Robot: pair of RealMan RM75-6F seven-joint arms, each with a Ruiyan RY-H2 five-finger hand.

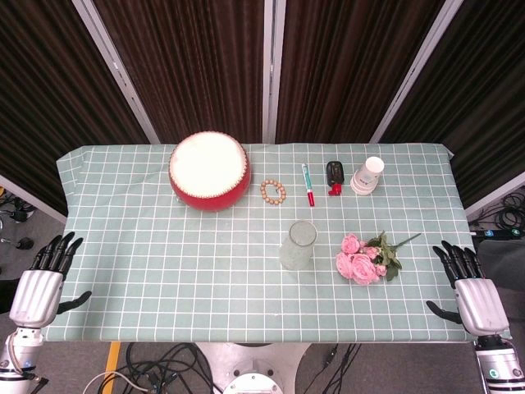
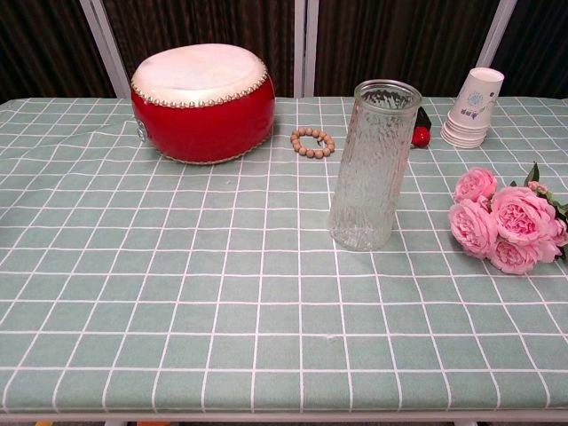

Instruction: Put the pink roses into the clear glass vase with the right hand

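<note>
Pink roses (image 1: 361, 263): one small bunch, lying flat on the checked tablecloth (image 1: 164, 246), just to the right of the clear glass vase (image 1: 298, 245) and not touching it. Blooms face the vase side; green stems and leaves trail away from it, toward the far right. Likely light, soft and easily crushed at the petals. The stems look the sounder place to take hold, just behind the blooms, so the stem ends can go down into the vase mouth first.

Clear glass vase: upright, tall, textured wall, open mouth, apparently empty. Probably rigid, smooth and easy to tip if knocked at the rim.

Right hand (image 1: 469, 289): at the table's near edge, right of the vase and beyond the roses, well apart from both. Fingers spread and extended, holding nothing.

Left hand (image 1: 45, 275): at the near edge far to the left of the vase. Fingers likewise spread, holding nothing.

Other items, all behind the vase:
- red drum (image 1: 210, 170), white skin, back and to the left;
- wooden bead bracelet (image 1: 273, 192), behind, slightly left;
- red-capped marker (image 1: 308, 184), behind, slightly right;
- small black-and-red object (image 1: 334, 176), kind unclear;
- stack of paper cups (image 1: 367, 175), back right.
</note>
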